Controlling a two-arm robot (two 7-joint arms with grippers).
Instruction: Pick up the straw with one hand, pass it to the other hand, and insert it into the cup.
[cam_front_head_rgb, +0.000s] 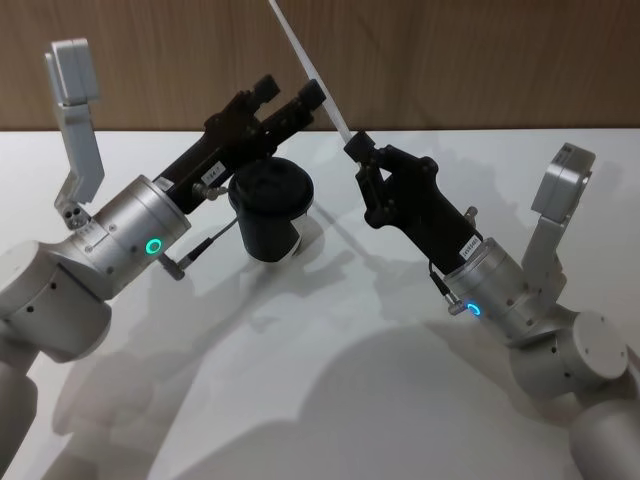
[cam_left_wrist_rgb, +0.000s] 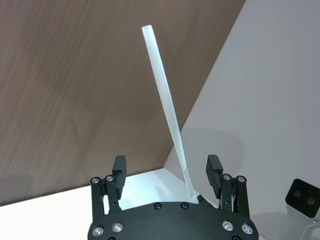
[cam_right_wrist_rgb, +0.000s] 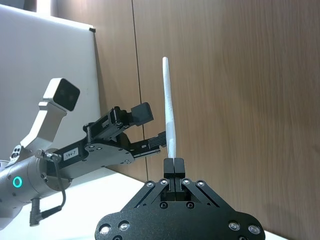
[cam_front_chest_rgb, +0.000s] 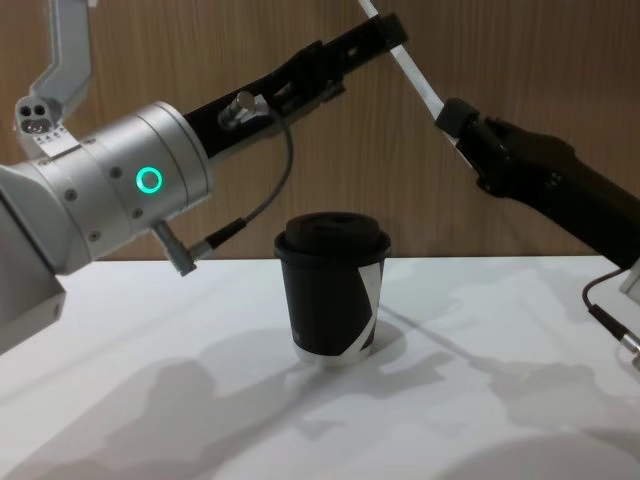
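My right gripper (cam_front_head_rgb: 358, 148) is shut on the lower end of the white straw (cam_front_head_rgb: 308, 62), holding it in the air, slanted up and to the left. In the right wrist view the fingers (cam_right_wrist_rgb: 174, 165) pinch the straw (cam_right_wrist_rgb: 169, 107). The left gripper (cam_front_head_rgb: 290, 95) is open, raised over the cup. In the left wrist view the straw (cam_left_wrist_rgb: 165, 95) runs between its spread fingers, nearer one finger (cam_left_wrist_rgb: 214, 172) than the other. The black lidded cup (cam_front_head_rgb: 270, 205) with its white stripe stands upright on the table beneath the left forearm, also in the chest view (cam_front_chest_rgb: 332, 290).
The white table (cam_front_head_rgb: 330, 380) stretches in front of and around the cup. A wooden wall (cam_front_head_rgb: 480, 60) rises right behind the table's back edge. Both arms' silver wrists and white bodies stand at the table's left and right sides.
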